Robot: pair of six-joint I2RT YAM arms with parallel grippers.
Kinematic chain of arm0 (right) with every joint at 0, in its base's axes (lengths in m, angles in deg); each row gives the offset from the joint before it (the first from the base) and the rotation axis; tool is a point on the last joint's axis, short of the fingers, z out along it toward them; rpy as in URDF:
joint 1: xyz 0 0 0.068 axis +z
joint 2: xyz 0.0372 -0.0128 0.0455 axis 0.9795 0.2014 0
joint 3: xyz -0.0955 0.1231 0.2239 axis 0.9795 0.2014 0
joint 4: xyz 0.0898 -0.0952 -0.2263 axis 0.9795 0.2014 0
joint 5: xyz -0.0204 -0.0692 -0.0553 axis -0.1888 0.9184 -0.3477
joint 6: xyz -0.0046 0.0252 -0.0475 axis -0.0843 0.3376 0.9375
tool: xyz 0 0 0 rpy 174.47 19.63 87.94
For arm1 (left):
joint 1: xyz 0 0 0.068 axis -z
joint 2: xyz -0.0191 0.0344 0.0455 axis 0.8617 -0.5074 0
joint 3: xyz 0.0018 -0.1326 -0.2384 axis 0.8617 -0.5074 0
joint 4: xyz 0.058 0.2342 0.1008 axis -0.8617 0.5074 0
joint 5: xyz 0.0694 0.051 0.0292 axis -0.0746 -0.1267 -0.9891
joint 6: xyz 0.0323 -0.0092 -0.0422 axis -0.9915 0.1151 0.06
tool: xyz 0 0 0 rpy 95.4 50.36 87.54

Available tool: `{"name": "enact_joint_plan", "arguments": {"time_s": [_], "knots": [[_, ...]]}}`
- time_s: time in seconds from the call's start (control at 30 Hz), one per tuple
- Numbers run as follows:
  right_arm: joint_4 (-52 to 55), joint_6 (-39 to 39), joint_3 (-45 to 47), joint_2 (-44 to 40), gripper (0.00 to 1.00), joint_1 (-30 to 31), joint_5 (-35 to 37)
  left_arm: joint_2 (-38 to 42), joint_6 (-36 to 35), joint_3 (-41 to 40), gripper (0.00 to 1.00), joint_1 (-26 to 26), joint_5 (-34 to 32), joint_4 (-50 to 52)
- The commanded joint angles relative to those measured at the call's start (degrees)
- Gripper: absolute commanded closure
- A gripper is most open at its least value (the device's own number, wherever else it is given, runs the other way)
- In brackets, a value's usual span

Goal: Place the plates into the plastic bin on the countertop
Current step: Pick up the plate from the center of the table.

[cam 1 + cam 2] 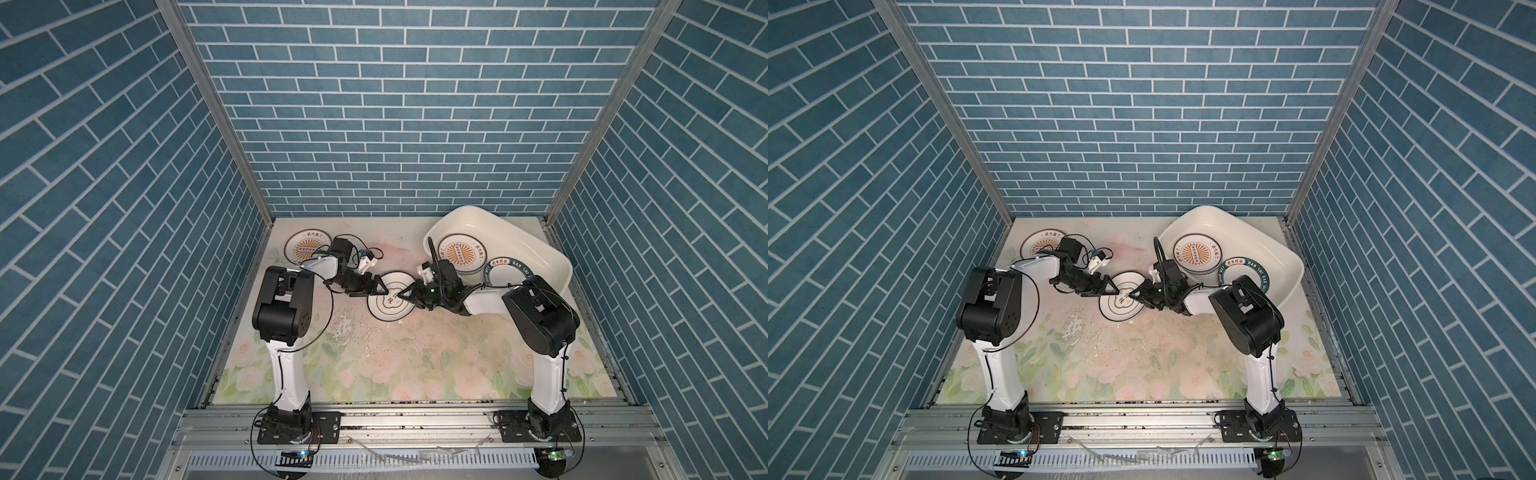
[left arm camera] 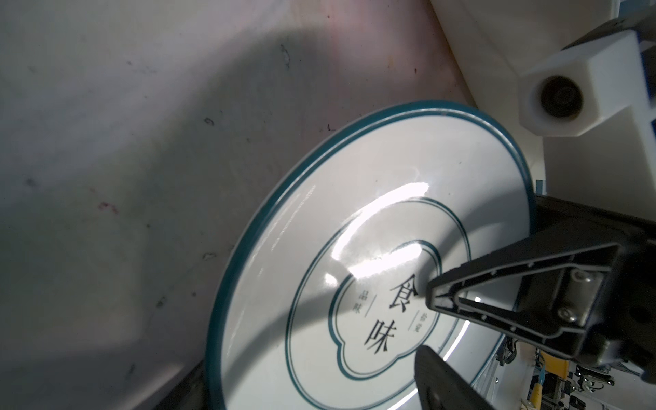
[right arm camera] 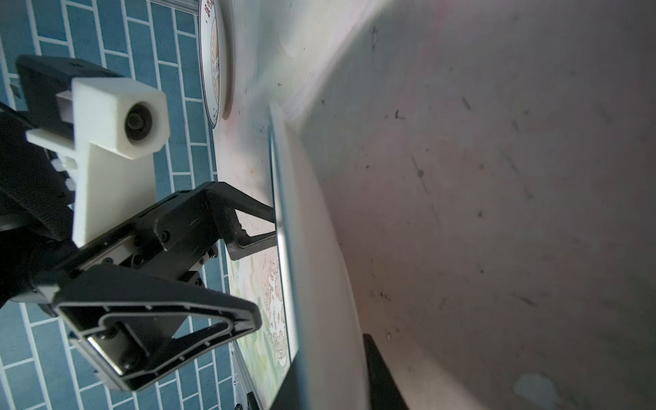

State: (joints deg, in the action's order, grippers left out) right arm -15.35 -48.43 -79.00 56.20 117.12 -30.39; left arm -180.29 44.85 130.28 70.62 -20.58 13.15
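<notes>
A white plate with a quatrefoil emblem [image 1: 388, 311] [image 2: 319, 248] lies mid-countertop [image 1: 415, 357], one side raised a little. My right gripper [image 1: 401, 294] [image 3: 316, 348] is closing on its rim, one finger on the upper face near the emblem and one beneath. My left gripper [image 1: 380, 291] [image 2: 309, 390] stands open at the opposite rim, a finger over the plate and a dark one under its edge. The cream plastic bin [image 1: 519, 232] at the back right holds a sunburst plate [image 1: 461, 253] and a green-lettered plate [image 1: 505, 272]. Another sunburst plate [image 1: 305, 247] sits at the back left.
Blue brick-patterned walls close in the back and both sides. Worn, flaking patches [image 1: 345, 328] mark the countertop in front of the quatrefoil plate. The right arm's elbow [image 1: 540, 316] hangs in front of the bin's near end. A metal rail [image 1: 415, 419] runs along the front edge.
</notes>
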Motion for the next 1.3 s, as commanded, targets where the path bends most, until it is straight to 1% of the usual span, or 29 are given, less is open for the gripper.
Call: {"name": "enact_joint_plan", "arguments": {"time_s": [0.0, 0.4, 0.57, 0.83, 1.27], "knots": [[-3.00, -1.10, 0.67, -1.97, 0.78, 0.63, -1.12, -0.73, -0.68, -1.48, 0.15, 0.66, -0.52, 3.75], [-3.72, -1.36, 1.38, -3.19, 0.80, 0.55, -1.29, 0.39, -1.31, -1.60, 0.14, 0.51, -1.09, 3.78], [-4.51, -1.58, 1.49, -3.23, 0.83, 0.53, -1.47, 0.32, -1.41, -1.59, 0.13, 0.44, -1.11, 3.82], [-5.12, -1.84, 1.70, -3.60, 0.83, 0.11, -1.73, 0.75, -1.59, -1.21, 0.13, -0.02, -1.20, 4.11], [-8.00, -3.66, 2.22, -4.27, 0.83, -1.08, -3.04, 2.78, -2.09, -0.55, 0.12, -2.39, -1.88, 4.97]]}}
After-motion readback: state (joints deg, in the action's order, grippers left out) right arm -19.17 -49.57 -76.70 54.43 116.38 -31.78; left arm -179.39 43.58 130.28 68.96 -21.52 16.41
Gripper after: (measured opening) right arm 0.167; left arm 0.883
